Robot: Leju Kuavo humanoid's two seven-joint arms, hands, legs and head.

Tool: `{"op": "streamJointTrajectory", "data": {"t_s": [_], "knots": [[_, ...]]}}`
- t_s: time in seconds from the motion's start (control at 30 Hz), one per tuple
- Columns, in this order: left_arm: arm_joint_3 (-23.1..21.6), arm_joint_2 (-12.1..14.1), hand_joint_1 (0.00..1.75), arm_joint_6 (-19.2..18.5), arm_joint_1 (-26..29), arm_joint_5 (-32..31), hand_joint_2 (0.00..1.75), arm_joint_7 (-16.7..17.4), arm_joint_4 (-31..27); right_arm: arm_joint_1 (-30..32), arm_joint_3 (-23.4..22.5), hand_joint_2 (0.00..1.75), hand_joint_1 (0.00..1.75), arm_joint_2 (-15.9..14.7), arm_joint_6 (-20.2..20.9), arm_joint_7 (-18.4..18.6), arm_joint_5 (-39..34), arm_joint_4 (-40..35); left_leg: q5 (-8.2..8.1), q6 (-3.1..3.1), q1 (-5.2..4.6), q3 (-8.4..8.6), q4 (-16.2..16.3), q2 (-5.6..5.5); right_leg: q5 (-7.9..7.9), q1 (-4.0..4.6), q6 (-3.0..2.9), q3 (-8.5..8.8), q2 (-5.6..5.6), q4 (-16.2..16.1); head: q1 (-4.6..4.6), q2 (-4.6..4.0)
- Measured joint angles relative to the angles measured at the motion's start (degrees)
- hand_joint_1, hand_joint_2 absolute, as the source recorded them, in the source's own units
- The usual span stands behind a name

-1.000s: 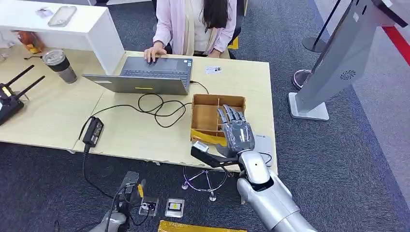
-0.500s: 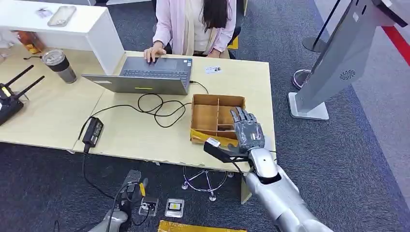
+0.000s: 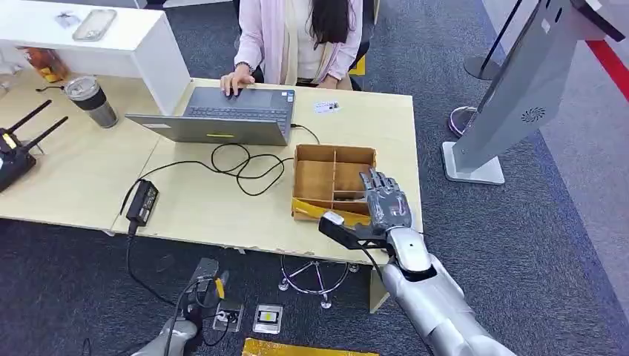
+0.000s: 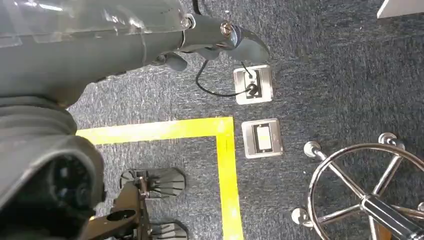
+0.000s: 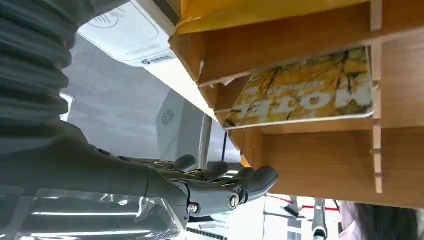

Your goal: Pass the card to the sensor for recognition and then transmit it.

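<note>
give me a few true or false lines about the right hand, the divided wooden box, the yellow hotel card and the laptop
1. The robot's right hand is over the near right part of the divided brown wooden box. True.
2. The right hand is gripping the yellow printed hotel card. False: its fingers are spread and empty, and the card lies in a compartment of the box.
3. The grey laptop is closed. False: it is open, and a person's hand rests on it.
4. A black cable loops on the pale wooden table between the laptop and the box. True.
5. The left hand is on the table. False: it hangs over dark carpet.
</note>
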Motion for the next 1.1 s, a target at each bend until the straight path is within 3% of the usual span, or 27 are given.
{"op": "streamJointTrajectory", "data": {"t_s": [1.0, 1.03, 1.07, 1.1], "knots": [[-0.3, -0.6, 0.00, -0.1, -0.6, -0.7, 0.00, 0.7, 0.0, 1.1, 0.2, 1.75, 0.00, 1.5, 0.6, -1.7, -0.2, -1.5, 0.00, 0.00, 0.00, 0.00, 0.0, 0.03, 0.00, 0.00, 0.00, 0.00, 0.03, 0.0, 0.02, 0.00], [-0.3, -0.6, 0.00, -0.1, -0.7, -0.7, 0.00, 0.7, 0.0, 1.1, 0.2, 1.75, 1.52, 1.6, 0.6, -1.8, -0.2, -1.5, 0.00, 0.00, 0.00, 0.00, 0.0, 0.03, 0.00, 0.00, 0.00, 0.00, 0.03, 0.0, 0.00, 0.00], [-0.3, -0.6, 0.00, -0.1, -0.7, -0.7, 0.00, 0.7, 0.0, 1.2, 0.2, 1.75, 1.75, 1.8, 0.7, -1.8, -0.2, -1.5, 0.00, 0.00, 0.00, 0.00, 0.0, 0.03, 0.00, 0.00, 0.00, 0.00, 0.04, 0.0, 0.00, 0.00], [-0.3, -0.6, 0.00, -0.1, -0.7, -0.7, 0.00, 0.7, 0.0, 1.2, 0.2, 1.75, 1.75, 1.8, 0.8, -1.8, -0.2, -1.5, 0.00, 0.00, 0.00, 0.00, 0.0, 0.03, 0.00, 0.00, 0.00, 0.00, 0.04, 0.0, 0.00, 0.00]]}}
